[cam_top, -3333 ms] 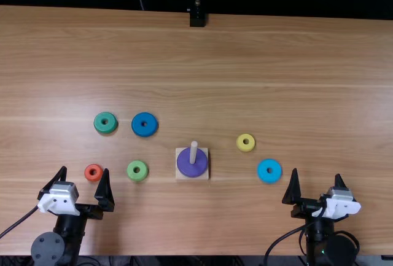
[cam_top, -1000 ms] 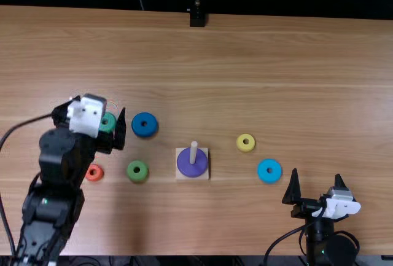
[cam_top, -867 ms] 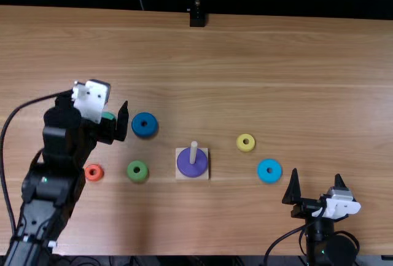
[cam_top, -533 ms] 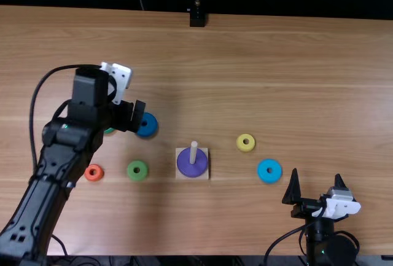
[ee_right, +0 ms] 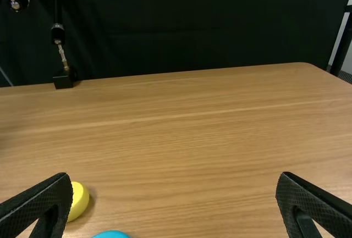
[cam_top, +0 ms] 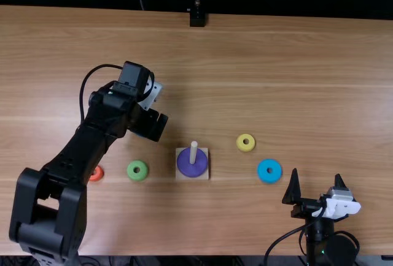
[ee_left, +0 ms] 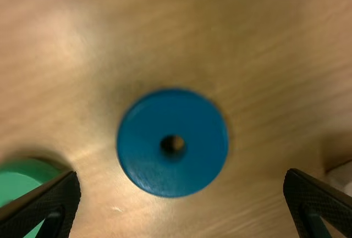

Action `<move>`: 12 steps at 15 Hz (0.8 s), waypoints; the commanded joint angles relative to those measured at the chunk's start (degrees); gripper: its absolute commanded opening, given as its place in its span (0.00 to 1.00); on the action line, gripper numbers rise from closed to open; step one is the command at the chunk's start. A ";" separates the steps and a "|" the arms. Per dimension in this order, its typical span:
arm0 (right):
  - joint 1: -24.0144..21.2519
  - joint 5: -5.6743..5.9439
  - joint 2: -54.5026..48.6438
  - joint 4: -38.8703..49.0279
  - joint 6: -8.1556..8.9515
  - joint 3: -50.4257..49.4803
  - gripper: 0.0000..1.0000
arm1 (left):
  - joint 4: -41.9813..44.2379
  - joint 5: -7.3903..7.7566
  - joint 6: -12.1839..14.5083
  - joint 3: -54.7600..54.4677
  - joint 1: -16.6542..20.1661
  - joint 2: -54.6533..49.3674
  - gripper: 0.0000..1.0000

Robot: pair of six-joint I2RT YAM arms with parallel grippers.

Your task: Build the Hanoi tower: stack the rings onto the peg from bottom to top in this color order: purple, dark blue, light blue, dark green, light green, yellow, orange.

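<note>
Left gripper (ee_left: pixel 182 176) hangs over the table (cam_top: pixel 295 69), left of centre in the top view, its fingers spread wide and empty. Seen from its wrist, the dark blue ring (ee_left: pixel 143 150) lies flat between the fingers, likely so they can straddle and pinch it; it is next in the order. The dark green ring (ee_left: pixel 15 186) is partly behind one finger, close enough that a careless descent might nudge it.

Left to right across the top view: the orange ring (cam_top: pixel 96 174), lower left, peeps from behind the arm. A light green ring (cam_top: pixel 131 171) lies flat beside it. Near the centre, the upright peg (cam_top: pixel 193 149) rises from a square base (cam_top: pixel 205 175), with the purple ring (cam_top: pixel 192 166) around it as the tower's bottom layer. Right of centre are the yellow ring (cam_top: pixel 240 143) and, just below, the light blue ring (cam_top: pixel 262 171), both for later turns. Lower right, the right gripper (cam_top: pixel 316 174) is wide and empty, seemingly parked out of the way.
</note>
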 commanded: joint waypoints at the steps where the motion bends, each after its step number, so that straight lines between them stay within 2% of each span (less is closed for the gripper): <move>1: -0.50 -0.36 -0.69 -0.75 -0.03 -0.58 1.00 | -0.36 -0.58 1.07 2.95 -0.43 1.56 1.00; 12: -0.59 -0.36 -0.69 -0.86 -0.03 -0.58 1.00 | -0.67 -0.69 1.17 6.64 -0.43 8.33 1.00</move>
